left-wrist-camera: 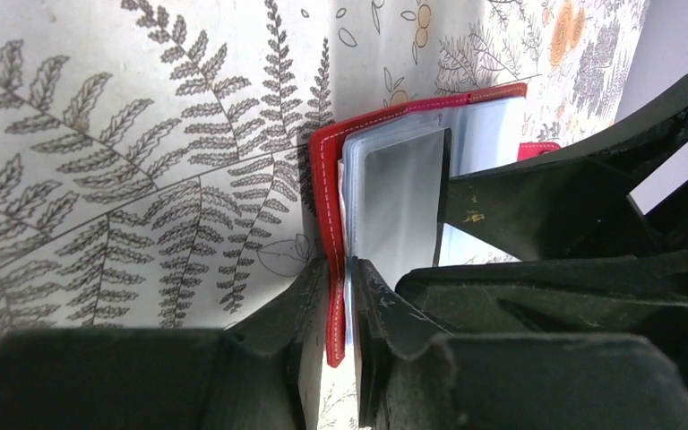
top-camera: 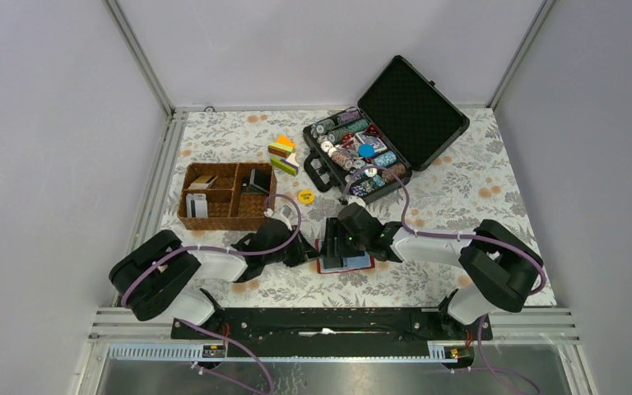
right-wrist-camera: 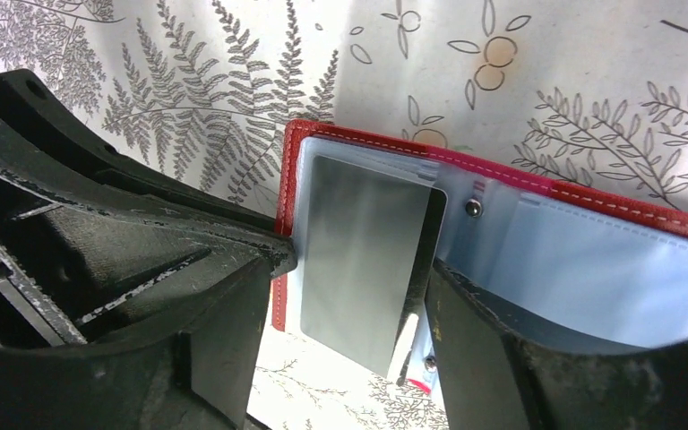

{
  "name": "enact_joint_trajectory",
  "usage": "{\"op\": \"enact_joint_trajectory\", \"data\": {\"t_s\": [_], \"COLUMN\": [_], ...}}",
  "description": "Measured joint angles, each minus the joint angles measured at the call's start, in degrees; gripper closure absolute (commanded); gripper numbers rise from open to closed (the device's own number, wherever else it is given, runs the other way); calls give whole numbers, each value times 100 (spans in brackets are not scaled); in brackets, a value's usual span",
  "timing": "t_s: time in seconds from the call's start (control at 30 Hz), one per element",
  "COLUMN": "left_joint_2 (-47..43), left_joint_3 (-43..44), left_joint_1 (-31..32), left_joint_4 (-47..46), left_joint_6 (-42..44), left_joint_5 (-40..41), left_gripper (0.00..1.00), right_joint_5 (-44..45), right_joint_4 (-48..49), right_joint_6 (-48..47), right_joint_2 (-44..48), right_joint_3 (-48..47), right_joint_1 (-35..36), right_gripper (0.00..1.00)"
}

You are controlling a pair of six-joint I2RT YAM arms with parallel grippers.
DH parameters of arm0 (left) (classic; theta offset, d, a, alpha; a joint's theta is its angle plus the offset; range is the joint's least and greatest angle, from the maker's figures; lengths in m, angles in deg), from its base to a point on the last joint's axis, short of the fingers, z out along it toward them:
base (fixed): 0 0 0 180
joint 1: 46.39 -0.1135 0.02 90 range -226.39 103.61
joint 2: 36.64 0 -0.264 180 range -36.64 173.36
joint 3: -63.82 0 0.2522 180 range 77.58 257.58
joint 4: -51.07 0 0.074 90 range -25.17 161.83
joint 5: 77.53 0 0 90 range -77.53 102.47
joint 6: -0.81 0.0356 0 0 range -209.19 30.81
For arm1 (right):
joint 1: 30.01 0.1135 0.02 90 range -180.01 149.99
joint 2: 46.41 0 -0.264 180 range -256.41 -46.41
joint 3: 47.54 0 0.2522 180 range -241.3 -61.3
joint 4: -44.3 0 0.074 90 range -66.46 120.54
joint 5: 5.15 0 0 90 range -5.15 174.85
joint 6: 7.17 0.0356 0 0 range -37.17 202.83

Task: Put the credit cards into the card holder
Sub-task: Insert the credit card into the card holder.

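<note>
The red card holder lies open on the fern-print cloth between both arms, its clear light-blue pockets facing up. My left gripper is shut on the edge of its red cover. A grey credit card stands partly inside the left pocket. My right gripper straddles this card. Its right finger lies against the card's edge, and a gap shows on the left side. More credit cards sit in the wicker basket.
An open black hard case full of poker chips stands at the back right. Coloured blocks and a small yellow piece lie behind the card holder. The left arm's fingers crowd the right gripper.
</note>
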Motion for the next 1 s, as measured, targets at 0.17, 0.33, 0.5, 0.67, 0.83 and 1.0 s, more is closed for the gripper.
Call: {"op": "enact_joint_trajectory", "data": {"t_s": [0.17, 0.33, 0.5, 0.67, 0.83, 1.0], "left_joint_2": [-382, -918, -1488, -1987, -2159, -2334], "left_joint_3": [-39, -15, 33, 52, 122, 278], "left_joint_1": [15, -103, -363, -599, -675, -1034], "left_joint_4": [389, 1040, 1779, 2321, 2702, 3206], "left_joint_6": [7, 160, 393, 573, 682, 905], "left_joint_5": [59, 149, 293, 358, 361, 319], "left_gripper": [73, 62, 52, 51, 52, 51], "right_joint_5": [103, 219, 437, 422, 273, 144], "right_joint_4": [-133, -577, -876, -907, -841, -796], "right_joint_6": [-72, -186, -282, -284, -264, -254], "right_joint_2": [20, 264, 584, 625, 557, 306], "right_joint_3": [-96, -107, -125, -125, -122, -122], "right_joint_1": [114, 160, 166, 166, 168, 170], "right_gripper": [20, 16, 18, 23, 22, 23]}}
